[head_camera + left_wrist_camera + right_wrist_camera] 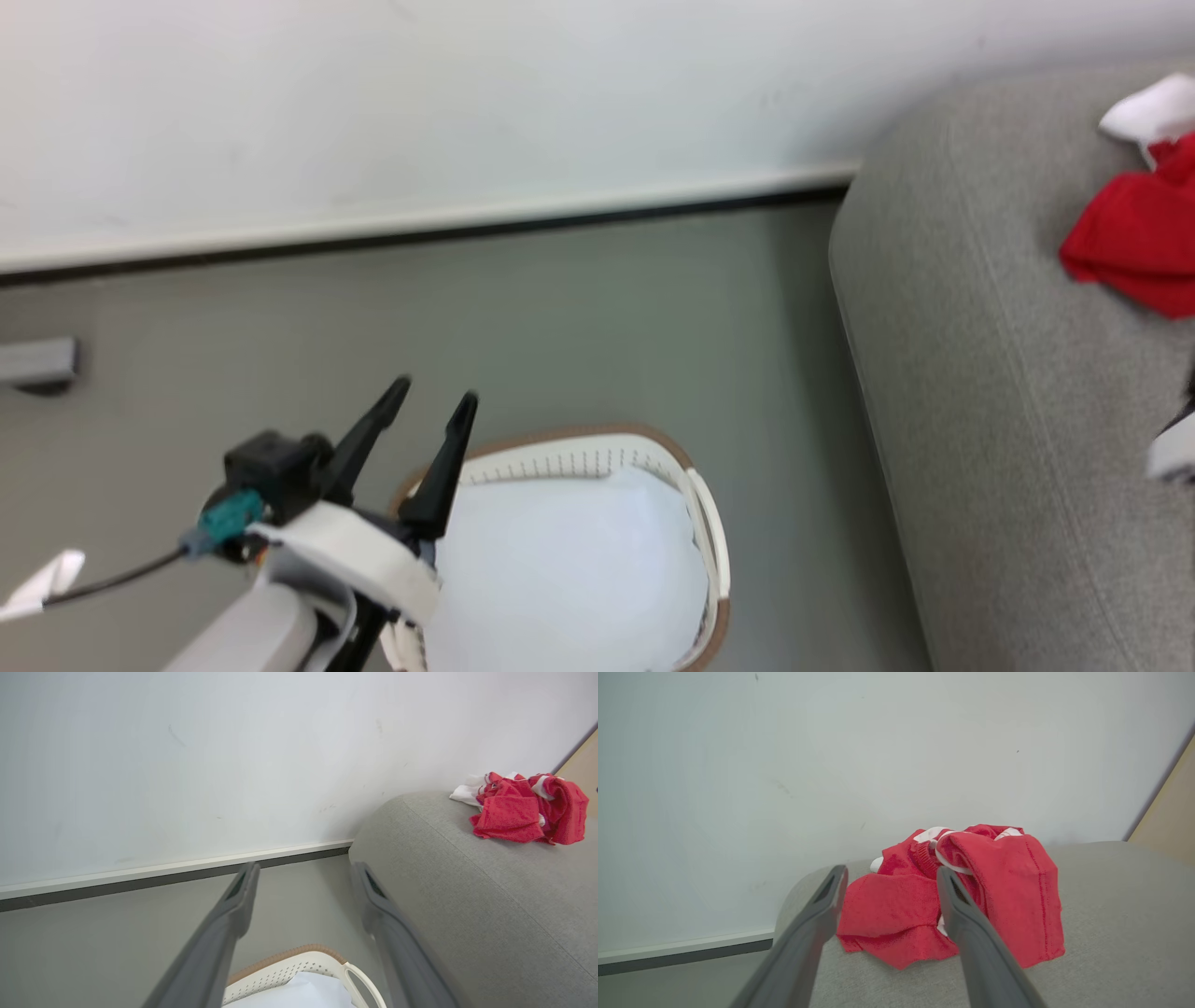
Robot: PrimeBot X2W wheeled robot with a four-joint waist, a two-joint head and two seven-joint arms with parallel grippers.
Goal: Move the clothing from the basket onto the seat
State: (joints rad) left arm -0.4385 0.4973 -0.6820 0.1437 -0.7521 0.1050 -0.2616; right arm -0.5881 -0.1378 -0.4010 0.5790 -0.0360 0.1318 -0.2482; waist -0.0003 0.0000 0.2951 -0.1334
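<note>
Clothing, a crumpled bright-red heap with white trim (1008,891), lies on the light-grey woven couch seat (980,392), just beyond the wide, empty right claw (891,875). The left claw (434,392), equally wide and empty, hangs over the oval cream perforated plastic basket (597,462), nearer to the blurred white shape (569,560) inside.

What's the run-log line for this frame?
clothing: red pile on seat | basket: white material inside, unclear | left gripper: open, near basket | right gripper: open, facing pile
</note>
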